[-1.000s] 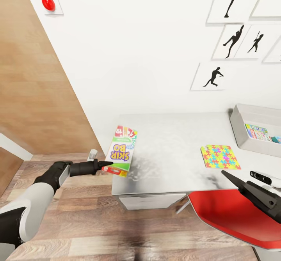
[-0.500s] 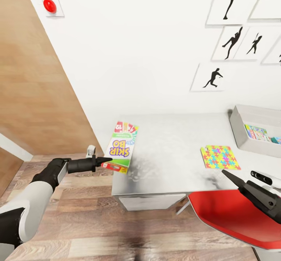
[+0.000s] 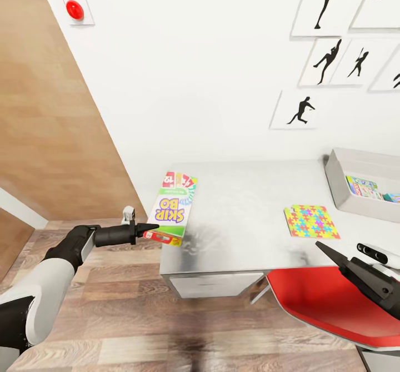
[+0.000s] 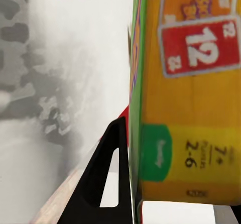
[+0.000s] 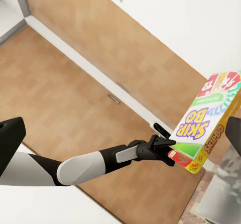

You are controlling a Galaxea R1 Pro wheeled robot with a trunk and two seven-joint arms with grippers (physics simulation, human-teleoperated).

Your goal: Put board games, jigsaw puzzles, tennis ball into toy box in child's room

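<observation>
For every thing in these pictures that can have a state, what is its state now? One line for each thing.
SKIP-BO board game: held at its near end by the left gripper, at the table's left edge.
left gripper: shut on the SKIP-BO board game.
right gripper: carries nothing; open or shut cannot be told.
jigsaw puzzle: lying flat on the table.
toy box: no lid, colourful boxes already inside.

SKIP-BO board game (image 3: 173,210): held by left gripper (image 3: 151,229), carried slightly higher and a little further out from the counter (image 3: 244,216) corner than a second ago; arm drawn back accordingly.
</observation>
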